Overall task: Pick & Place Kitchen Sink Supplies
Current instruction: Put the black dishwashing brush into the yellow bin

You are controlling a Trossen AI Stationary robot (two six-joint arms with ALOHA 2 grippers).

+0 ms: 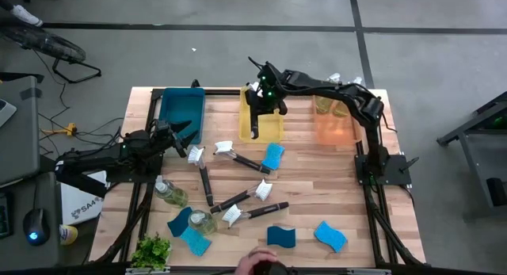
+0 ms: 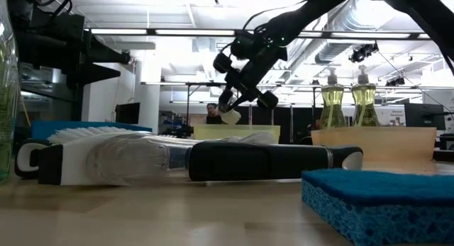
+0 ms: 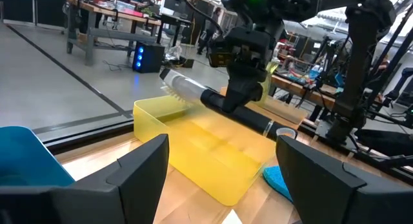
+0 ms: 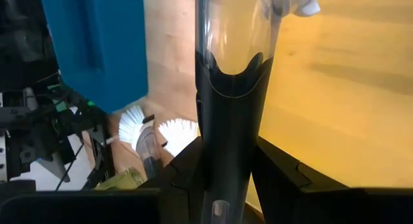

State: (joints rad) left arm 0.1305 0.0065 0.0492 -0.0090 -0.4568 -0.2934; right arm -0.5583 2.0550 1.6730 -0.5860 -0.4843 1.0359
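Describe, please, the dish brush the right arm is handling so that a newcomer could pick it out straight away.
Start at the yellow bin at the table's far edge, between the blue bin and the orange bin. Above it, the right gripper is shut on a dish brush by its black handle. It is the only brush off the table; the others lie flat on the wood.

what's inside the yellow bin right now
The yellow bin looks bare; its floor shows through in the left wrist view. The right claw holds a dish brush over it, hiding a strip of the floor from above.
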